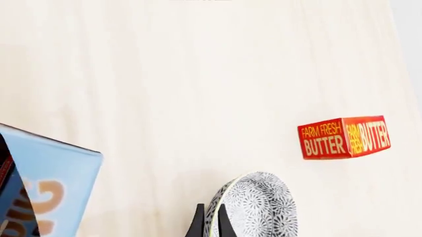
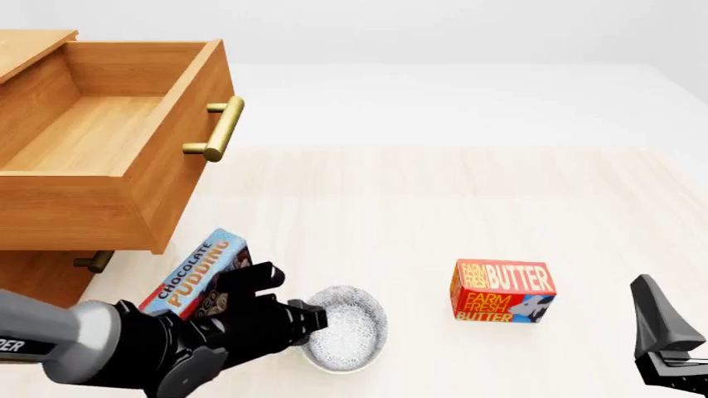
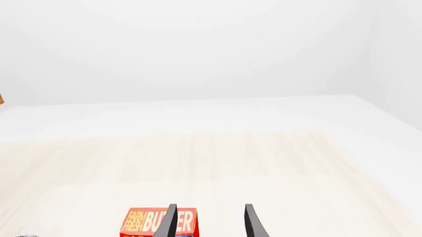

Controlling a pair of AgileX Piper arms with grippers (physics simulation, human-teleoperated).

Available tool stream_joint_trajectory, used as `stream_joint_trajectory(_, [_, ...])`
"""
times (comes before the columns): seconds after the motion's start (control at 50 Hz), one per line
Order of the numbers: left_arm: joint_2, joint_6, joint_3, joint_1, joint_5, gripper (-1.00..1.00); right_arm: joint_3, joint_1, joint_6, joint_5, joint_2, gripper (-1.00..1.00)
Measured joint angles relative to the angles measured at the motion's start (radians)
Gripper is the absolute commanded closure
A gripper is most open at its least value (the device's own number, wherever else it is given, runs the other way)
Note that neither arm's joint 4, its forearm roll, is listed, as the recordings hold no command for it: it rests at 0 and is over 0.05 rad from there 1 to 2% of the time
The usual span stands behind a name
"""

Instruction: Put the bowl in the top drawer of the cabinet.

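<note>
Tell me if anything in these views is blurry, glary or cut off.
Front view: even, soft light, no glare; the left gripper at the bowl is sharp. Left wrist view: the pudding box is cropped by the frame edge. Right wrist view: the butter box is cut off at the bottom edge.

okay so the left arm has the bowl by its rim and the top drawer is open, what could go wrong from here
1. The left gripper pinches only the thin rim of the bowl, so the bowl could slip or swing as it lifts.
2. The pudding box stands right beside the left arm, between the bowl and the cabinet; a low sweep could knock it over.
3. The top drawer sits well above the table, so too shallow a lift may hit its front or brass handle.
</note>
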Motion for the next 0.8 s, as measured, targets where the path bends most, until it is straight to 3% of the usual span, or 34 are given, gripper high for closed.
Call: stream_joint_trajectory(0.8, [-0.161,0.166,-0.033,0.025,0.136,1.0,0.0,0.0,0.0,0.0,0.0,-1.0])
